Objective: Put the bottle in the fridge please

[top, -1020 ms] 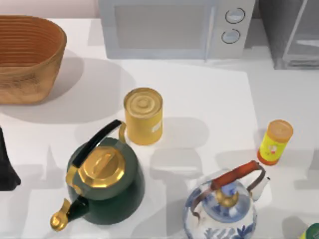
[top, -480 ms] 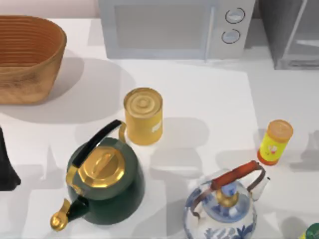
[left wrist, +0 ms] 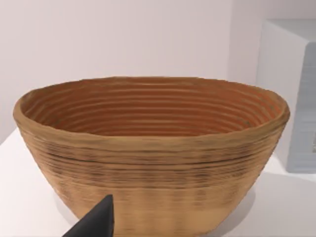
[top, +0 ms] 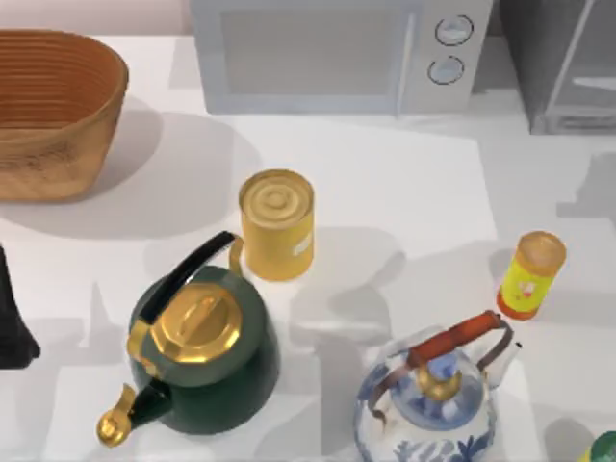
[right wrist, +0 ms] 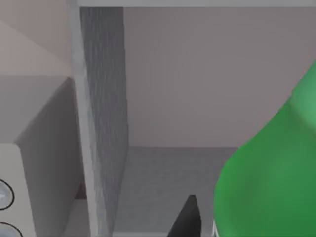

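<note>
A small yellow container with an orange cap and a pale label stands upright near the table's right edge. The fridge (top: 563,67) is the grey cabinet at the back right corner. The right wrist view looks into the fridge (right wrist: 168,163), past its grey side wall. A dark part of my right gripper (right wrist: 187,219) shows there, beside the large green bottle (right wrist: 266,173) close to the camera. Whether it holds that object I cannot tell. My left arm (top: 12,322) is parked at the left edge, and my left gripper (left wrist: 96,222) faces the basket.
A woven basket (top: 53,111) sits back left, and a microwave (top: 327,53) with two dials stands left of the fridge. A yellow can (top: 277,223), a green kettle (top: 197,351) and a blue-and-white kettle (top: 428,404) crowd the middle and front. A green object (top: 603,448) is at the front right corner.
The shadows on the right side of the table have shifted back toward the fridge. The objects on the table have not moved.
</note>
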Available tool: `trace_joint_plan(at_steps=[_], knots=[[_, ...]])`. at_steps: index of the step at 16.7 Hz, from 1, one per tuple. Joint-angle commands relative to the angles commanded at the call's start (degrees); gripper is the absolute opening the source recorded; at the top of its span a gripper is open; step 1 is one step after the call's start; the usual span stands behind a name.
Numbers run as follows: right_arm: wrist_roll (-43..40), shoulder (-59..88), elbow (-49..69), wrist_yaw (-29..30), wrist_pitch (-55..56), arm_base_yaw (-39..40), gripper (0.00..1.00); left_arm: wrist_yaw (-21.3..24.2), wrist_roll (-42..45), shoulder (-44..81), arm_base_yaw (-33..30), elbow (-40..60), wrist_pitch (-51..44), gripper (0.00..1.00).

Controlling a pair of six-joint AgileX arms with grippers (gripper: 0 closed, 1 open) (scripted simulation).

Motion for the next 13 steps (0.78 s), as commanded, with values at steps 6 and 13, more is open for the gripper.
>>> trace_joint_plan(at_steps=[6, 13], knots=[[0.32, 36.33, 16.40, -3.56, 18.73, -4.85, 0.01, 0.00, 0.00, 0.00, 0.00, 0.00, 0.00, 1.00], [0.23, 54.59, 25.98, -5.97, 29.63, -7.15, 0.01, 0.00, 0.00, 0.00, 0.00, 0.00, 0.00, 1.00]])
